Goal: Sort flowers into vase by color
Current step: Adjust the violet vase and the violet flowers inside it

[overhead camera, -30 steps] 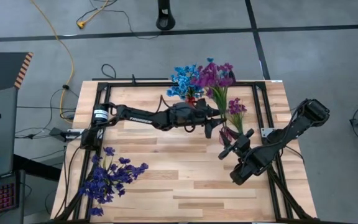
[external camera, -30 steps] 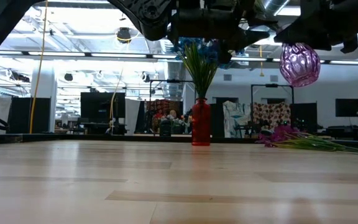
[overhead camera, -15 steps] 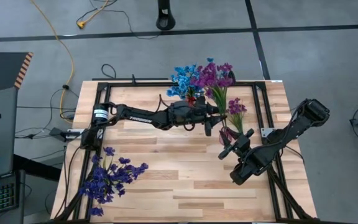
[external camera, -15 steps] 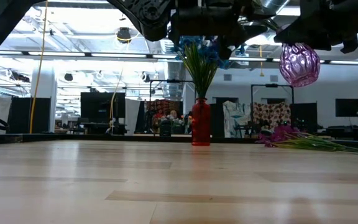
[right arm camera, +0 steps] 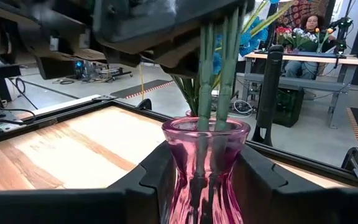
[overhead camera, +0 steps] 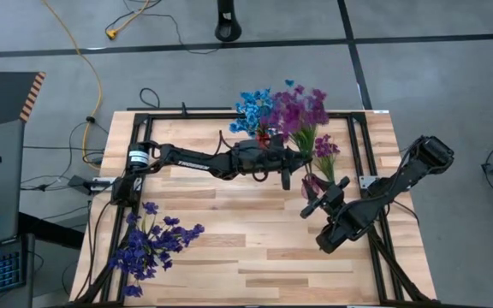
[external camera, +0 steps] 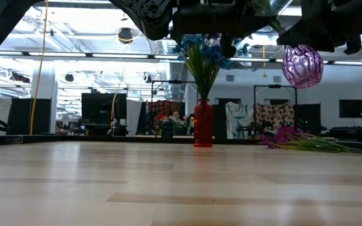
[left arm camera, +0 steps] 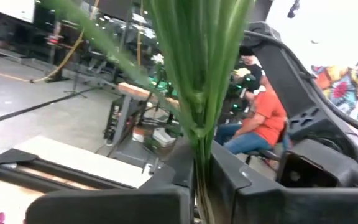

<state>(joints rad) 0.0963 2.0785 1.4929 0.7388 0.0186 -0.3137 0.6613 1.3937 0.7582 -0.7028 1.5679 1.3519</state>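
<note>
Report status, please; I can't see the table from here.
Left gripper shut on magenta flower stems above the pink vase. Right gripper holds that vase aloft. Stems already in its mouth. Nothing in the way.

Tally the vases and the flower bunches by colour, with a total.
Red vase: 1
Pink glass vase, in the right tool: 1
Blue bunch, in the red vase: 1
Magenta bunches: 2, one in the left tool, one lying on the table
Indigo bunch, on the table: 1
Total: 6
</note>
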